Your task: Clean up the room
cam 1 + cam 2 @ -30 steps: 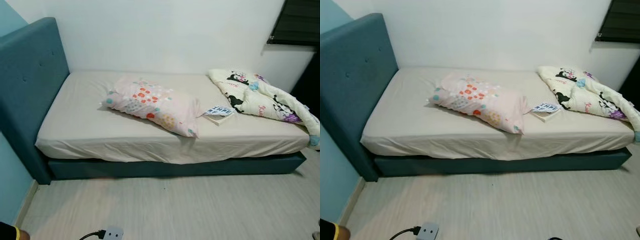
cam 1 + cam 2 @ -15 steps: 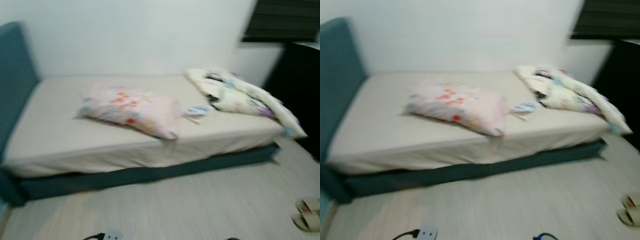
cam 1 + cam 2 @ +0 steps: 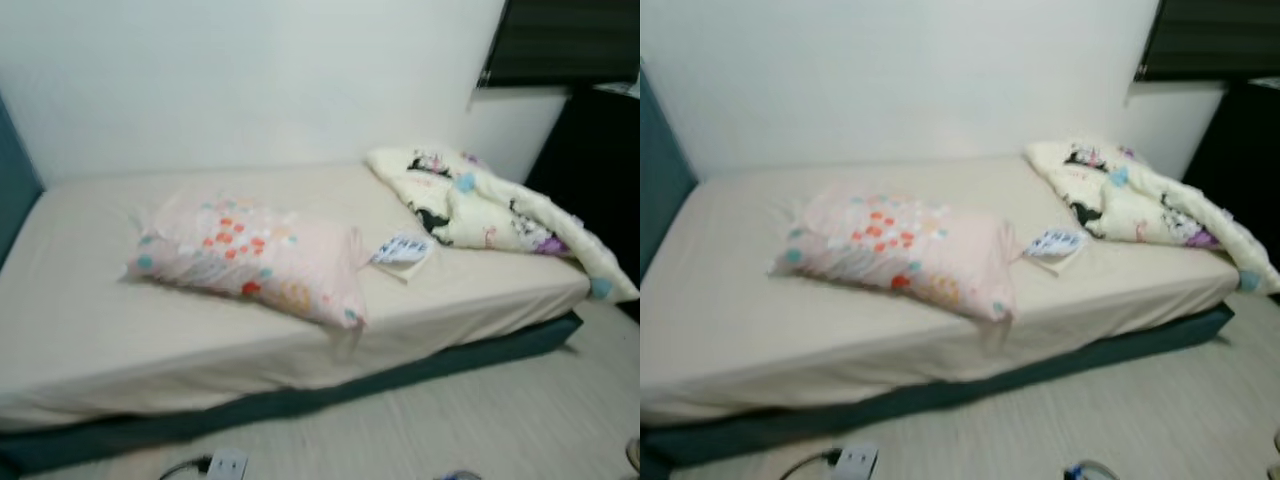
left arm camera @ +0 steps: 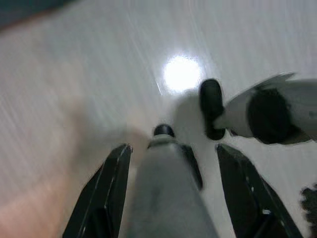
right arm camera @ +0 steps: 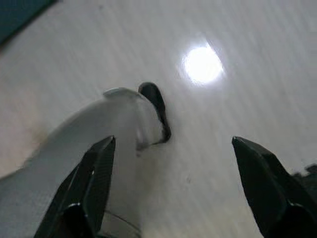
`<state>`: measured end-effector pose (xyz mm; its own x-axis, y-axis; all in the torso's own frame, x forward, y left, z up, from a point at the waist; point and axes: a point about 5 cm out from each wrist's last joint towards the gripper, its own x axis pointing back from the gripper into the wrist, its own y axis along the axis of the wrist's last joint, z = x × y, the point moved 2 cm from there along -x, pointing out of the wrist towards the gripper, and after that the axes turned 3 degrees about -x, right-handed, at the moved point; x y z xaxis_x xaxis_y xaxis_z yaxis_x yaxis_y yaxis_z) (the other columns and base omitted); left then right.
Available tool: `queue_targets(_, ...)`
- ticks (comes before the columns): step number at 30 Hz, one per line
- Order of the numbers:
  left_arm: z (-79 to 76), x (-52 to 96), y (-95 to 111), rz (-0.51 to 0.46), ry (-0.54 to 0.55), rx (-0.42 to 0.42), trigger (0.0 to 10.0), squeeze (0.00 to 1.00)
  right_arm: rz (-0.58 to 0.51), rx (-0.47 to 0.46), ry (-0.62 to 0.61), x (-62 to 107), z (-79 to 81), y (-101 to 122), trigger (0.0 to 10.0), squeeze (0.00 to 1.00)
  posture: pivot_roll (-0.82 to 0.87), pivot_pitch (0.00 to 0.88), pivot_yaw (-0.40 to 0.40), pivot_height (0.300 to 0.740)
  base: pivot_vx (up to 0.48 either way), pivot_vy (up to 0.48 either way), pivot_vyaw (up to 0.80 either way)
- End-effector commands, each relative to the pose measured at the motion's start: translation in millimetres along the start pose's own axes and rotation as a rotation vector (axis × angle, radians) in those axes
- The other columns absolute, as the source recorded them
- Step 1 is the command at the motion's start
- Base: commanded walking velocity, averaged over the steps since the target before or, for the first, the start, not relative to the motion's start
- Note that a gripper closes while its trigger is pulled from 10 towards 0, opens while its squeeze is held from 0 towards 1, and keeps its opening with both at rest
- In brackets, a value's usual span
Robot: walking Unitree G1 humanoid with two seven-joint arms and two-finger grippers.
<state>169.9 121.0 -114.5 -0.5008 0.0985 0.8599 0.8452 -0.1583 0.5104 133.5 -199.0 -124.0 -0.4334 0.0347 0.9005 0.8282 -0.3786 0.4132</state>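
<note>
White wall (image 3: 250, 80) at the back, pale wood-look floor (image 3: 1120, 410) in front; both head views slightly blurred.

Item 1: bed (image 3: 90, 340), beige sheet over a teal base, running the width of the scene. Its left end is cut off at the frame edge, with a sliver of teal headboard (image 3: 660, 190) showing.

Item 2: crumpled cream blanket (image 3: 500, 215) with cartoon prints, heaped at the bed's right end, one corner hanging over the edge.

Item 3: pink pillow (image 3: 250, 255) with coloured dots, lying askew mid-bed, one corner at the mattress edge.

Item 4: small booklet or card (image 3: 403, 250) with dark lettering, flat on the sheet between pillow and blanket, just beside the pillow's corner. Print too blurred to read.

Item 5: white plug block (image 3: 855, 462) with a black cable, fixed to my own body, partly cut off by the frame.

Item 6: my left gripper (image 4: 173, 198), hanging down at my side over the floor, fingers apart, nothing between them; part of my own leg and foot lies beneath.

Item 7: my right gripper (image 5: 178, 193), likewise hanging low over the floor, fingers spread wide, holding nothing.

Dark window blind (image 3: 560, 40), upper right, cut off.
</note>
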Motion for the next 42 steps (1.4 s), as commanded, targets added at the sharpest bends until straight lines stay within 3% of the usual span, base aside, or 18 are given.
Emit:
queue_targets(1,-1.0,0.8,-5.4,0.014,-0.006,-0.003,10.0,0.0,-0.005,0.023,0.02,-1.1,6.1,3.2,10.0,0.0,0.0,0.005,-0.045,0.74,0.472,0.0,0.0)
queue_targets(6,-0.7,0.8,-6.1,0.018,-0.005,-0.008,10.0,0.0,-0.019,0.05,0.033,-0.7,3.3,8.2,10.0,0.0,0.0,0.007,-0.045,0.74,0.472,0.0,0.0)
queue_targets(10,-0.7,0.8,-6.7,0.025,-0.003,-0.013,10.0,0.0,-0.023,0.124,0.05,-0.4,0.9,12.9,10.0,0.0,-0.01,0.001,-0.044,0.74,0.472,0.0,0.8)
queue_targets(13,-0.8,0.8,-6.8,0.028,0.0,-0.013,10.0,0.0,-0.023,0.12,0.053,-0.3,0.6,13.2,10.0,0.0,-0.01,0.0,-0.045,0.74,0.465,0.0,0.8)
queue_targets(20,-0.2,0.7,-7.1,0.035,0.02,-0.008,10.0,0.0,-0.029,0.191,0.04,1.9,-12.0,18.0,10.0,0.0,-0.02,0.0,-0.046,0.74,0.391,0.0,0.51)
queue_targets(23,0.2,0.7,-7.3,0.036,0.025,-0.005,10.0,0.0,-0.029,0.193,0.04,2.0,-12.8,18.5,10.0,0.0,-0.02,0.0,-0.046,0.74,0.0,0.0,0.0)
queue_targets(27,0.5,0.7,-8.6,0.048,0.032,0.004,10.0,0.0,-0.051,0.286,0.076,1.8,-10.3,32.6,10.0,0.0,-0.02,0.0,-0.044,0.74,0.0,0.0,0.14)
queue_targets(31,0.6,0.8,-9.2,0.051,0.031,0.002,10.0,0.0,-0.065,0.316,0.088,1.5,-7.9,38.3,10.0,0.0,-0.03,0.0,-0.044,0.74,0.0,0.0,0.71)
queue_targets(33,0.8,0.9,-10.0,0.056,0.031,-0.001,10.0,0.0,-0.103,0.353,0.105,1.2,-2.3,52.4,10.0,0.0,-0.03,0.0,-0.042,0.74,0.0,0.0,0.77)
queue_targets(35,0.8,0.9,-10.0,0.056,0.031,-0.001,10.0,0.0,-0.103,0.353,0.105,1.2,-2.3,52.4,10.0,0.0,-0.03,0.0,-0.042,0.74,0.0,0.0,0.77)
queue_targets(36,1.0,1.0,-10.5,0.058,0.031,-0.003,10.0,0.0,-0.177,0.387,0.125,2.3,5.3,77.3,10.0,0.0,-0.03,0.0,-0.041,0.74,0.0,0.0,0.76)
queue_targets(39,1.1,1.0,-10.7,0.059,0.031,-0.004,10.0,0.0,-0.224,0.401,0.133,3.7,9.4,92.1,10.0,0.0,-0.03,0.0,-0.039,0.74,0.0,0.0,0.76)
queue_targets(41,0.2,1.0,-10.8,0.058,0.017,0.005,10.0,0.0,-0.336,0.464,0.113,8.4,20.0,126.4,10.0,0.0,-0.03,0.0,-0.039,0.74,0.0,0.0,0.78)
queue_targets(42,0.2,1.0,-10.8,0.058,0.017,0.005,10.0,0.0,-0.336,0.464,0.113,8.4,20.0,126.4,10.0,0.0,-0.03,0.0,-0.039,0.74,0.0,0.0,0.79)
